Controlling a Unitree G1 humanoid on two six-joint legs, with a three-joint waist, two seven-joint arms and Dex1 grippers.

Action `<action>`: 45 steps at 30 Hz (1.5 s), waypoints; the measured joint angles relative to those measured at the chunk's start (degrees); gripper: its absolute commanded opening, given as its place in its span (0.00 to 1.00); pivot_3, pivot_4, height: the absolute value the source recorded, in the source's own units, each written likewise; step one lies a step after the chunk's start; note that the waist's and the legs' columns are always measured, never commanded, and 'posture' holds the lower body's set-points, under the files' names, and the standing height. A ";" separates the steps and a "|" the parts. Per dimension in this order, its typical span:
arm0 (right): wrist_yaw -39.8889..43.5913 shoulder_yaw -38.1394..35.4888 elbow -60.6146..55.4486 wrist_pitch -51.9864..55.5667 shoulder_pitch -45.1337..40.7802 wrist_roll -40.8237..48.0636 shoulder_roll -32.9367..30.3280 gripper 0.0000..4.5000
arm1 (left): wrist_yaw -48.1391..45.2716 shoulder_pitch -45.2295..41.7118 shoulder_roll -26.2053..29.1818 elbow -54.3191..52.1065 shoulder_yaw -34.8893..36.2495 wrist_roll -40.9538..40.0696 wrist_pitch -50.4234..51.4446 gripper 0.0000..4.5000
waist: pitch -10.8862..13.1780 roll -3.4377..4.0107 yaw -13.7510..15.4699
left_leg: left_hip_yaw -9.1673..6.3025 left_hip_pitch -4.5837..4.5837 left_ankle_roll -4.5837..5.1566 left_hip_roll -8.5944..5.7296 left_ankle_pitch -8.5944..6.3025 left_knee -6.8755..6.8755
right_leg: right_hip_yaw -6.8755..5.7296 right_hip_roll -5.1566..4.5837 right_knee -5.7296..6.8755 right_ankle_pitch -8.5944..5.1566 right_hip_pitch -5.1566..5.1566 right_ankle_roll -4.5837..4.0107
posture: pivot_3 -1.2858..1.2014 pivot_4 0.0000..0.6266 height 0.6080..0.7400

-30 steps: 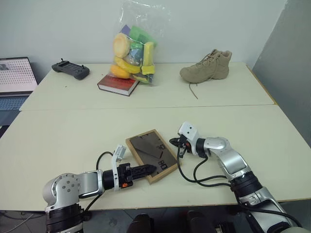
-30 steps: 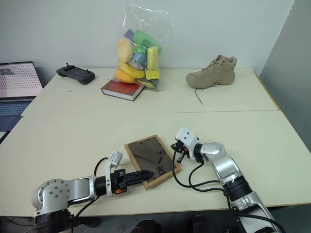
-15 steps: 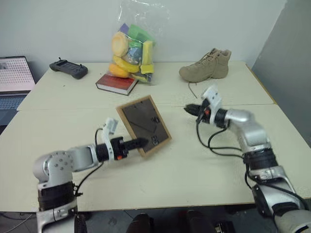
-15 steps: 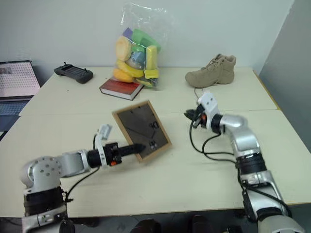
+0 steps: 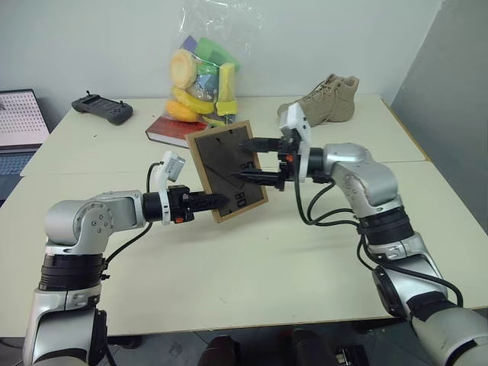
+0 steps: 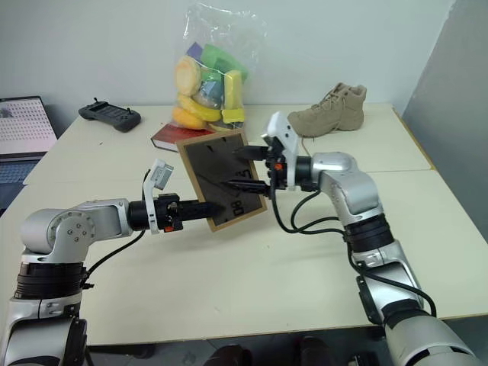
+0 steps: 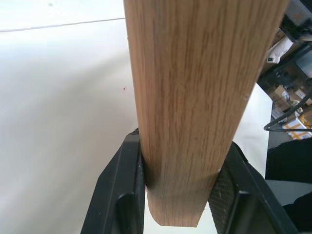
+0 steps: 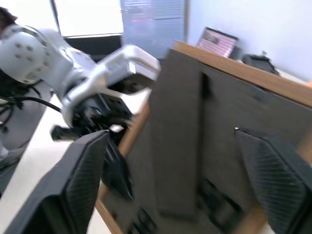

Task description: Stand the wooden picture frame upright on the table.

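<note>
Aloft: rect. light-wood picture frame [image 5: 226, 170], grainy edge, in left hand [image 5: 217, 201].

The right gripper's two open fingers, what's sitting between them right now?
The dark back of the wooden picture frame lies between the right gripper's open fingers, seen in the right wrist view; the left gripper holds its corner.

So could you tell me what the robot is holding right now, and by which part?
The left gripper clamps the wooden picture frame by its lower edge, clear of the table. The right gripper is open at its back.
</note>
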 measured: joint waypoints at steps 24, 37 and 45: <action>1.42 0.93 -17.41 5.63 9.28 2.21 -16.90 0.99 | -2.90 1.67 0.38 0.36 -1.30 -1.42 2.28 0.29 | 0.01 -0.03 0.11 | -0.02 -0.45 0.11 -0.03 -0.06 0.06 | -0.03 -0.03 0.08 0.01 -0.43 0.00 | 0.52 0.24 1.00; -45.35 5.78 22.25 -89.45 5.30 -56.12 -22.78 0.99 | 4.28 -0.11 0.37 4.53 6.48 -27.59 26.06 0.29 | 0.05 -0.11 -1.01 | 0.20 -0.37 -0.36 0.08 0.22 0.10 | 0.23 0.10 0.23 -0.02 -0.53 -0.01 | 0.52 0.24 1.00; -77.88 13.61 27.15 -97.27 -2.74 -80.29 -19.36 0.95 | 15.67 3.00 2.21 3.31 4.13 -42.85 26.06 0.29 | 0.05 -0.12 -1.06 | 0.15 -0.34 -0.47 0.04 0.28 0.08 | 0.31 0.15 0.24 -0.04 -0.52 -0.06 | 0.52 0.24 1.00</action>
